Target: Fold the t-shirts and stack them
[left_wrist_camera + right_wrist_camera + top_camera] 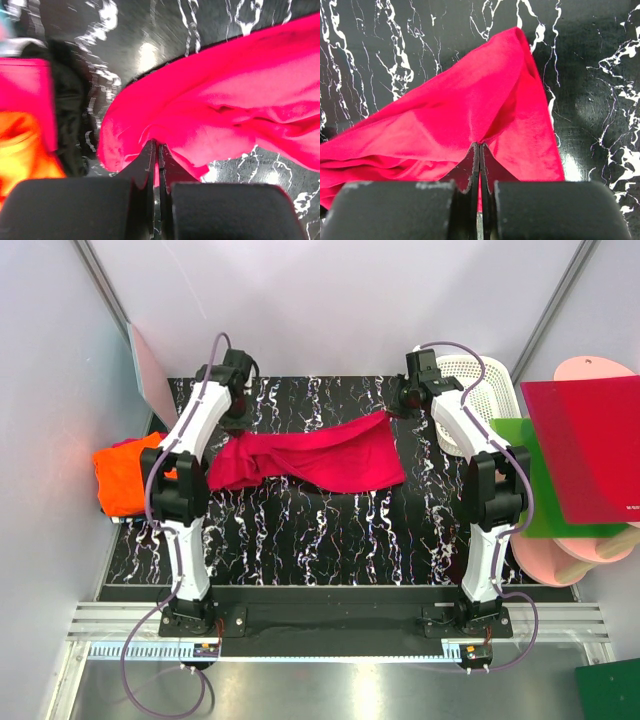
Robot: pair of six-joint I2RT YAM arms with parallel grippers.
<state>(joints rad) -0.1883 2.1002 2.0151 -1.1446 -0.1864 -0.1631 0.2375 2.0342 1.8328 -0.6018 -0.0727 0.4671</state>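
1. Two grippers, both clamped tight on the red shirt (320, 455). The left gripper (156, 150) pinches its left end and the right gripper (479, 150) pinches its far-right corner.
2. Red shirt lies bunched in a long band across the far-middle of the table (330, 530), between the arms. Orange shirt (125, 475) sits crumpled at the table's left edge, beside the left arm.
3. Step, my read: stretching the red shirt out ahead of a fold. No clean fold in the red shirt yet; the orange one lies stacked on other folded cloth.
4. Next move calls for pulling both ends apart evenly, then laying the cloth flat. Uneven tension could slip it from a pinch.
5. Writing: small white line at the near corner of the red board (585, 445), too small to read. No other labels or brands visible.
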